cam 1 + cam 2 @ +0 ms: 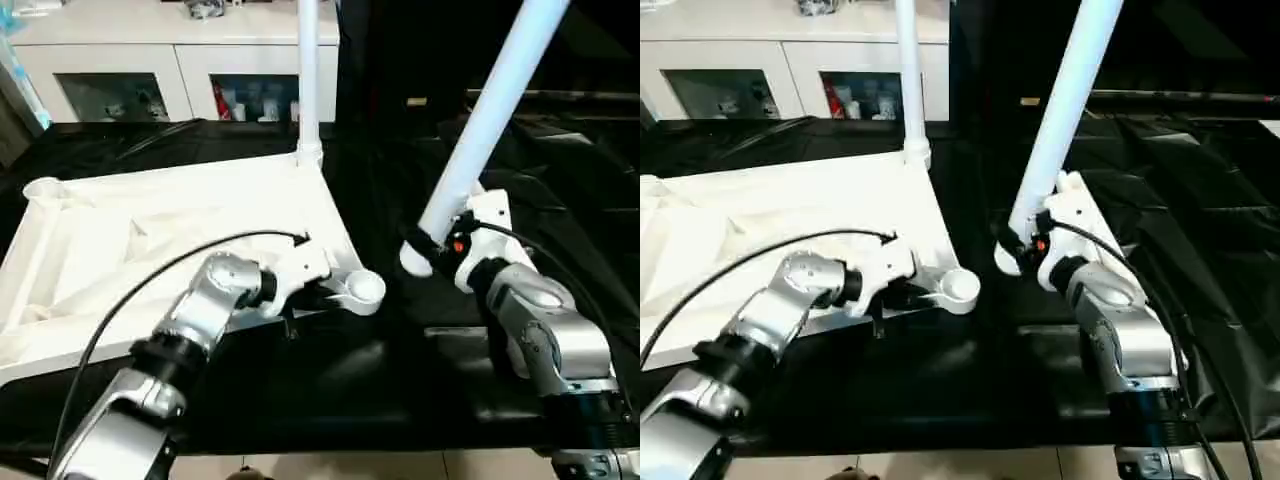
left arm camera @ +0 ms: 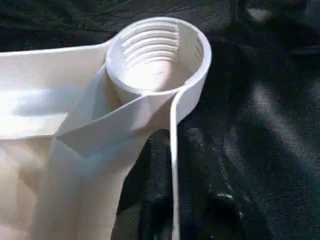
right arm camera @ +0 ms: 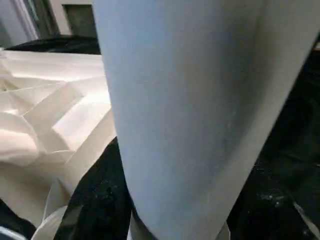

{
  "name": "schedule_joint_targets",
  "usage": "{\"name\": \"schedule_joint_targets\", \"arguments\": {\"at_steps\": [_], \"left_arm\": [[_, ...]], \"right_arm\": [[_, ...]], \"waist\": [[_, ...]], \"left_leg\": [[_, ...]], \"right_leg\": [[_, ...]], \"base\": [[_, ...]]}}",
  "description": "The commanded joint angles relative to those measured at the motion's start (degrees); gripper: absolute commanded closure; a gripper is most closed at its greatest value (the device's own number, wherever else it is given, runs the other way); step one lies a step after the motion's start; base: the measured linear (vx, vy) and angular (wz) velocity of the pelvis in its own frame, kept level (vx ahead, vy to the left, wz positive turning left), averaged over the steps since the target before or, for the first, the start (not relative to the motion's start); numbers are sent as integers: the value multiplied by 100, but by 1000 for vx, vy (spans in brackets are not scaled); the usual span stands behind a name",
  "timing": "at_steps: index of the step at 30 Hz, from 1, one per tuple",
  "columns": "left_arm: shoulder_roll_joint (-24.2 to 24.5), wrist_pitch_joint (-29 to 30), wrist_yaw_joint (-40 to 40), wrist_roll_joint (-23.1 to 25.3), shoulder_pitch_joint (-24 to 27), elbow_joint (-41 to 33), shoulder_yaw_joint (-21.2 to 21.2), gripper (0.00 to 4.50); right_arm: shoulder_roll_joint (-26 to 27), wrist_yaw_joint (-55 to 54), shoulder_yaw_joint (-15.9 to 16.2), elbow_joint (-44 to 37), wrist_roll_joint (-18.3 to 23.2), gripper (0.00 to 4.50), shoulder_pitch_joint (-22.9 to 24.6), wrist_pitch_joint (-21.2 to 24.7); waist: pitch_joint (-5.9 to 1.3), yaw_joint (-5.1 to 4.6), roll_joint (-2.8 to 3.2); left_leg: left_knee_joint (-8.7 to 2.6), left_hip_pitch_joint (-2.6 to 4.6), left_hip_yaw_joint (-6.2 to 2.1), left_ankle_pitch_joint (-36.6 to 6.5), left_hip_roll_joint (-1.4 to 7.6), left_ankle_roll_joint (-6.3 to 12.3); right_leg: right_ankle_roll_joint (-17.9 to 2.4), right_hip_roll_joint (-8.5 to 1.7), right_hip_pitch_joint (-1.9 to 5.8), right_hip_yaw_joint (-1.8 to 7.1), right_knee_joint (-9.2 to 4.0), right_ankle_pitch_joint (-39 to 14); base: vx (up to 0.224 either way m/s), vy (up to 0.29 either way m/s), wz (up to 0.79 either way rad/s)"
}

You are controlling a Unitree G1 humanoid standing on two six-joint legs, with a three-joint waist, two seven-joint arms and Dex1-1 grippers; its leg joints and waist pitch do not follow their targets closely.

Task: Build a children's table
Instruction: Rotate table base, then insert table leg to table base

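Note:
The white tabletop (image 1: 150,240) lies underside up on the black-draped table. One white leg (image 1: 308,80) stands upright in its far right corner socket. My left gripper (image 1: 305,292) is shut on the tabletop's rim just beside the near right corner socket (image 2: 157,55), which is empty and threaded inside. A black finger (image 2: 200,155) lies against the rim wall. My right gripper (image 1: 435,245) is shut on a second leg (image 1: 490,110), tilted with its top leaning away to the right. That leg's lower end hangs a little to the right of the empty socket, apart from it.
A white cabinet (image 1: 130,60) with glass doors stands behind the black-draped table (image 1: 380,380). The far left corner socket (image 1: 42,188) of the tabletop is empty. Crumpled black cloth (image 1: 590,200) covers the right side.

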Motion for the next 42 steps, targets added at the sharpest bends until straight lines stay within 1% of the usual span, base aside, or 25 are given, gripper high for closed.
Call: {"name": "schedule_joint_targets", "arguments": {"at_steps": [1,3,4,6,7,8,11,17,20,26,28,32,37,38,41,42], "left_arm": [[78,14,-81,15,37,-11,-107,361],[102,-32,-75,15,23,38,-102,361],[135,-81,-93,5,4,89,-92,361],[171,-137,-86,1,-34,169,-61,361],[206,-194,-82,-2,-61,221,-35,361],[230,-223,-97,-21,-74,233,-12,361],[261,-191,-155,-102,-62,150,26,361],[296,-354,-199,-317,-25,-5,185,361],[317,-417,-217,-343,-51,51,183,361],[356,-532,-216,-313,-75,221,91,361],[356,-532,-216,-313,-75,221,91,361],[439,-583,-300,-246,-26,307,7,361],[463,-567,-309,-247,-22,333,7,361],[460,-568,-298,-248,-26,343,13,389],[454,-573,-280,-273,-34,364,23,389],[445,-564,-277,-306,-43,374,34,420]], "right_arm": [[-59,62,28,-129,83,257,-10,51],[-60,77,38,-149,90,257,3,58],[-57,99,48,-162,100,257,15,59],[-50,117,62,-173,109,257,22,56],[-45,137,78,-167,112,257,28,27],[-43,159,93,-162,113,257,34,0],[-40,204,101,-144,100,257,39,-48],[-46,294,89,-121,79,257,32,-66],[-50,304,108,-114,85,257,31,-74],[-48,343,120,-107,72,257,29,-90],[-48,343,120,-107,72,257,29,-90],[-55,374,109,-94,52,257,11,-110],[-53,393,107,-78,50,257,-3,-115],[-53,395,106,-72,50,257,-9,-118],[-48,408,106,-71,60,257,-18,-113],[-49,431,116,-74,72,257,-21,-98]], "waist": [[-419,11,-71],[-413,7,-75],[-408,6,-64],[-404,-1,-74],[-400,-2,-67],[-401,-2,-77],[-398,-7,-72],[-415,10,-64],[-423,16,-68],[-417,14,-70],[-414,13,-71],[-414,9,-72],[-421,14,-69],[-421,13,-75],[-425,16,-74],[-425,16,-76]], "left_leg": [[-374,42,-56,-1161,200,245],[-374,47,-52,-1215,193,232],[-378,46,-56,-1241,194,214],[-378,52,-54,-1309,184,203],[-381,54,-58,-1339,186,194],[-381,60,-57,-1359,184,183],[-385,68,-59,-1399,191,170],[-376,64,-54,-1302,201,171],[-373,51,-55,-1202,199,186],[-370,48,-51,-1207,195,191],[-369,56,-48,-1246,191,182],[-374,58,-55,-1252,194,172],[-371,58,-54,-1199,202,172],[-371,60,-53,-1199,203,174],[-363,56,-47,-1159,198,194],[-363,53,-48,-1160,198,200]], "right_leg": [[-911,-414,296,309,-460,-1630],[-911,-417,297,308,-471,-1707],[-895,-419,299,306,-476,-1771],[-845,-418,296,303,-498,-1915],[-818,-419,291,301,-507,-1994],[-795,-421,289,301,-512,-2049],[-776,-420,279,302,-516,-2114],[-897,-418,282,310,-475,-1794],[-935,-418,299,313,-446,-1631],[-927,-420,306,312,-452,-1672],[-887,-420,299,312,-467,-1794],[-861,-417,295,311,-464,-1814],[-925,-422,299,315,-445,-1677],[-931,-418,297,314,-444,-1661],[-964,-421,304,315,-434,-1582],[-964,-422,308,316,-432,-1587]], "base": [[0,0,0],[0,0,0],[0,0,0],[0,0,0],[0,0,0],[0,0,0],[0,0,0],[0,0,0],[0,0,0],[0,0,0],[0,0,0],[0,0,0],[0,0,0],[0,0,0],[0,0,0],[0,0,0]]}}
